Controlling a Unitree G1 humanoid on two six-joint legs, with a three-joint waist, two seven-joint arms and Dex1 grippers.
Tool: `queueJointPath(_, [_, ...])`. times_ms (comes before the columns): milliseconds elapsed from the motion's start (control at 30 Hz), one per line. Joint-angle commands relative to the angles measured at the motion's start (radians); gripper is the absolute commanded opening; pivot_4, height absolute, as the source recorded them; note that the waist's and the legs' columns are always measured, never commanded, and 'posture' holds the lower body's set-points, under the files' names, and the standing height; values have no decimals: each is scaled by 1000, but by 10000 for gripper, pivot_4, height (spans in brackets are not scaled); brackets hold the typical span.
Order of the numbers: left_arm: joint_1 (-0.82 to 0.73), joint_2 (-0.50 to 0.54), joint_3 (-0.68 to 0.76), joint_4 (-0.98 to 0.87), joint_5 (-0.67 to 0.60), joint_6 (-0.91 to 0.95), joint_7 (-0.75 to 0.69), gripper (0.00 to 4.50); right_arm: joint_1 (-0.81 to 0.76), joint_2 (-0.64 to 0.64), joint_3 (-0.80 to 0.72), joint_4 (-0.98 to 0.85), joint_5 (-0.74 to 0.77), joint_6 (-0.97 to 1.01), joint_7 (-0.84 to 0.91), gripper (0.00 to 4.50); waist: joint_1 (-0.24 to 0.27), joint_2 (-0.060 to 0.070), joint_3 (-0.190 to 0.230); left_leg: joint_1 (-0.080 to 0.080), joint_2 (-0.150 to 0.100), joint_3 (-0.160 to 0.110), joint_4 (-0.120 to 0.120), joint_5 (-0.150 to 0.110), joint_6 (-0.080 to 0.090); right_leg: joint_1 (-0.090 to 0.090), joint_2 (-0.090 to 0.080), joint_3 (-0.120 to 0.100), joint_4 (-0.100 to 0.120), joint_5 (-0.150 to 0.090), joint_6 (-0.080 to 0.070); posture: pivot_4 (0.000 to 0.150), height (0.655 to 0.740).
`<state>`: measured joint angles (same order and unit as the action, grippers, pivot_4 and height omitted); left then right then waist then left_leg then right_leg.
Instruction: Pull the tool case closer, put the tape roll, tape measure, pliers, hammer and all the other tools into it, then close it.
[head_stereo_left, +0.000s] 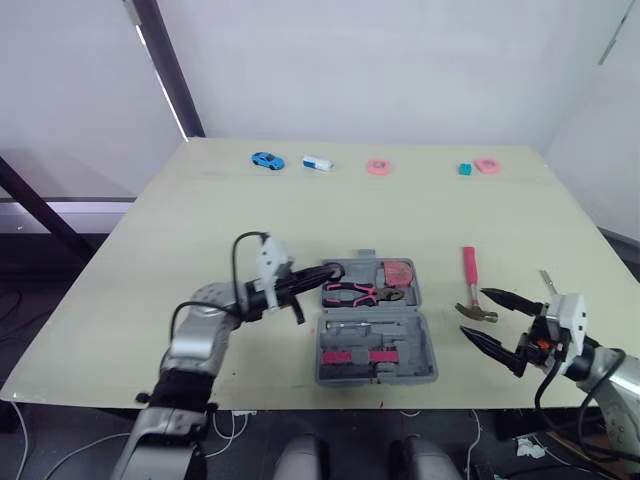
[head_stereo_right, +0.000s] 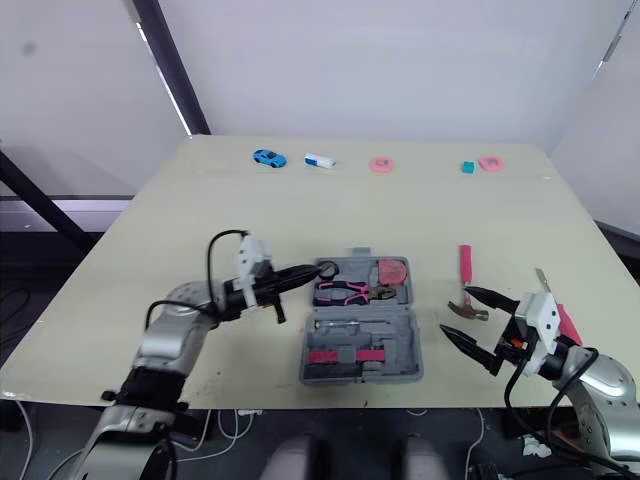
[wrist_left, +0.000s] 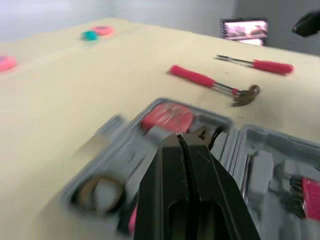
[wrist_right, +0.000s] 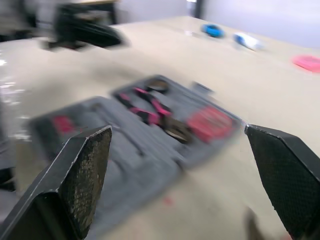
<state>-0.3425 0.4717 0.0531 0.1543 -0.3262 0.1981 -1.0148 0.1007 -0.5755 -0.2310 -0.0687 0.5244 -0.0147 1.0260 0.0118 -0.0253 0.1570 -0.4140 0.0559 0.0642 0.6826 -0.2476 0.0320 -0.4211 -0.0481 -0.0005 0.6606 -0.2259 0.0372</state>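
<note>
I'm hovering left gripper (head_stereo_left: 328, 272), pinched closed, over the case (head_stereo_left: 402, 326); right gripper (head_stereo_left: 476, 313) is gaping open right of it.

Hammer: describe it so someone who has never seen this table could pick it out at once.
On the pale table, find the open grey tool case near the front edge. The hammer lies on the tabletop just to the robot's right of it. Its metal claw head sets it apart from the pink-handled screwdriver nearby, which has a thin straight shaft.
</note>
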Motion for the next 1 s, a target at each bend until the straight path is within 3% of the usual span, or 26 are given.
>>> queueJointPath(33, [62,19,73,-90,-50,25,47,577,-4,7,-62,38,15,-49,-7,45000,3,0,0,0,0,0,0,0,0,0,0,0,0,0,0,1500,7395])
queueJointPath(200, [279,54,174,-211,-72,29,109,577,21,17,-125,138,7,-103,-17,45000,-5,1,0,1,1,1,-2,0,0,0,-1,1,-2,0,0,1500,7395])
queueJointPath(233, [328,55,207,-238,-91,36,122,5522,36,18,-141,151,8,-107,-24,45000,-5,1,0,1,1,1,-2,0,0,0,-1,1,-2,0,0,1500,7395])
queueJointPath(300, [411,54,258,-273,-110,35,144,8691,61,24,-174,184,-5,-130,-49,45000,1,1,0,1,1,1,-2,0,0,0,-1,0,-2,0,0,1500,7395])
queueJointPath(333, [447,54,274,-286,-112,28,148,14973,73,27,-187,196,-6,-136,-56,45000,2,1,0,1,1,0,-2,0,0,0,-2,0,-2,-1,0,1500,7395])
queueJointPath(367, [484,53,288,-301,-114,21,152,16073,89,29,-200,202,-4,-140,-60,45000,2,1,0,1,1,0,-2,0,0,0,-2,0,-2,-1,1,1500,7395])
queueJointPath(433, [537,44,314,-324,-118,16,173,22483,118,32,-217,206,2,-142,-66,45000,2,2,-1,2,2,-1,-2,0,0,0,-3,0,-2,-2,2,1500,7395])
queueJointPath(567, [635,26,367,-350,-131,-8,208,42537,185,47,-266,204,31,-135,-79,45000,1,2,-1,1,2,-1,-4,0,0,-1,-6,0,-3,-2,2,1500,7395])
queueJointPath(600, [659,22,380,-352,-131,-17,211,44122,201,52,-280,204,38,-135,-84,45000,1,2,-1,1,2,-1,-4,0,0,-1,-7,1,-3,-2,3,1500,7395])
queueJointPath(1000, [765,21,446,-305,-130,-85,207,44122,311,93,-375,249,51,-152,-111,45000,0,5,-3,0,2,2,-8,-1,-2,-7,-7,3,-4,-3,4,1500,7395])
